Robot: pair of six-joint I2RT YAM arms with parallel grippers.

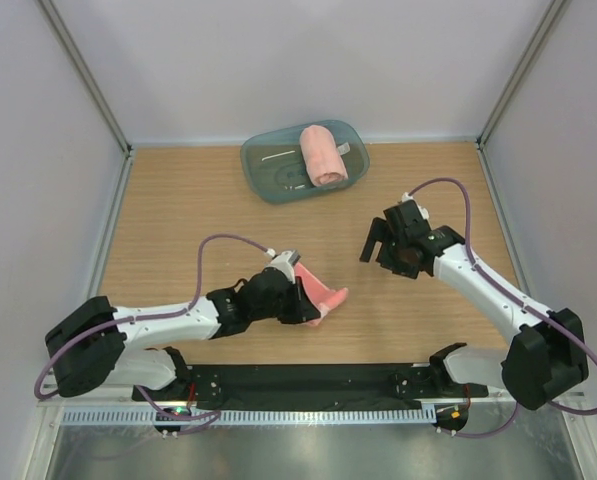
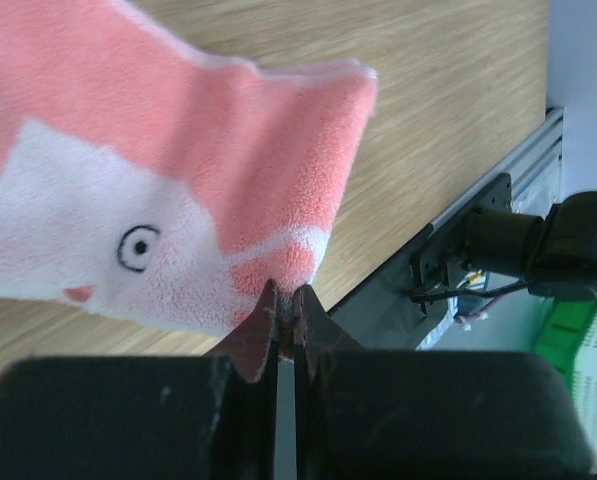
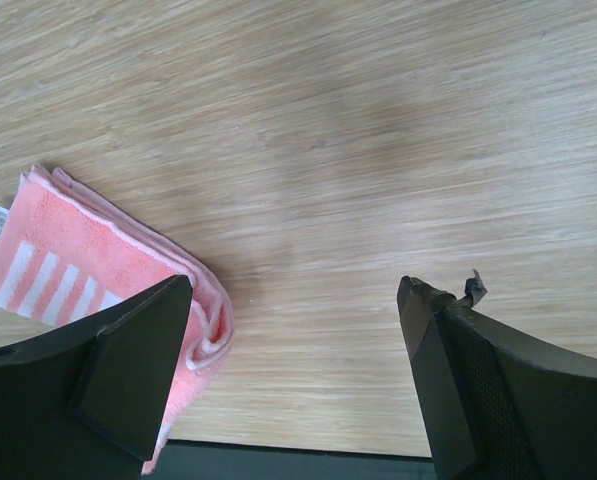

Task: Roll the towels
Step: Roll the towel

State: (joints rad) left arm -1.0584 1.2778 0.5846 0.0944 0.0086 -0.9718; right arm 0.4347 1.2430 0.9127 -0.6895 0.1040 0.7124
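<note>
Our table [image 1: 178, 210] carries the tub [image 1: 261, 168] at its far edge, one rolled towel [image 1: 323, 155] inside. We judge the second towel [image 1: 330, 299], by the near edge, is in hand: left fingers [image 2: 268, 325] clamp its corner, right fingers [image 3: 128, 360] gape empty. Next it probably needs laying flat.

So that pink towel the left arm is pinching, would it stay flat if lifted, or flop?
Likely flop: the printed towel bends and folds where the left tool pinches one edge. Probably light, since that thin pinch seems enough to hold its edge up. Its fuzzy terry pile should grip rather than slip.
</note>
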